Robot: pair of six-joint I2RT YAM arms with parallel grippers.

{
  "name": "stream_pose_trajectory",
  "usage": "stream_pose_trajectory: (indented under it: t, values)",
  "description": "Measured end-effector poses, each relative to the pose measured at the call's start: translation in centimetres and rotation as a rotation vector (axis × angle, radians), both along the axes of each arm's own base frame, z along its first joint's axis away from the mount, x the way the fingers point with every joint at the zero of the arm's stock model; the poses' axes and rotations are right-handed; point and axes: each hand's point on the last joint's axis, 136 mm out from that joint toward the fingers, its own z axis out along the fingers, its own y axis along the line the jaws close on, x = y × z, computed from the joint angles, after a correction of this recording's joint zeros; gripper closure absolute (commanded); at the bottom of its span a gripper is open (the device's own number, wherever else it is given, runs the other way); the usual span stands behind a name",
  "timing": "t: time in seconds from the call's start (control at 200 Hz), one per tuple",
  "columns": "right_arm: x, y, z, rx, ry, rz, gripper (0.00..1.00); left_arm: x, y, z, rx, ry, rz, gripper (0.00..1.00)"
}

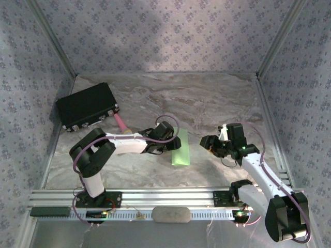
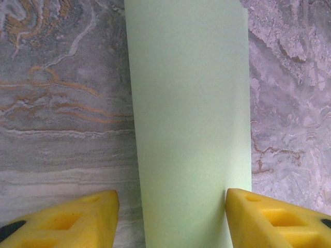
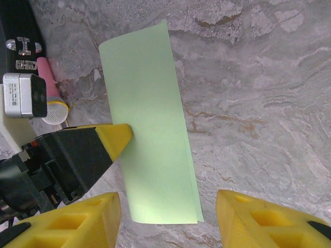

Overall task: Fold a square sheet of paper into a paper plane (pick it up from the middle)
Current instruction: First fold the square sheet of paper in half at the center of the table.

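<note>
Thin pale-green paper sheet (image 1: pixel 181 150), halved into a strip, is lying flat on the marble tabletop (image 1: pixel 207 98). Left gripper (image 2: pixel 170 206) is straddling it with jaws apart. Right gripper (image 3: pixel 168 206) is hovering nearby, also apart and holding nothing. Likely mid-crease; the next corner fold calls for pinning one end.

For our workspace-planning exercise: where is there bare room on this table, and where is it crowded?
Bare: far table strip from black box to right wall, and near strip between green paper and rail. Crowded: mid-table, left gripper and right gripper at the paper.

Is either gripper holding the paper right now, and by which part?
Nothing looks held: the paper lies flat, the left gripper straddling its width, the right gripper open, clear of it.
</note>
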Motion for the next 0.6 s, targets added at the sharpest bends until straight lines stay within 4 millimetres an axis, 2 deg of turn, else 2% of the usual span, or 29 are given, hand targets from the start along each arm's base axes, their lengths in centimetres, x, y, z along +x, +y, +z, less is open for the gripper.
stream_pose_trajectory:
  t: [0.315, 0.6]
  values:
    - [0.0, -0.1, -0.5, -0.014, 0.03, 0.0, 0.46, 0.2, -0.2, -0.1, 0.026, 0.021, 0.002, 0.38]
    - [-0.2, 0.3, -1.1, -0.028, 0.066, 0.022, 0.47, 0.3, -0.2, -0.4, 0.063, 0.047, 0.001, 0.42]
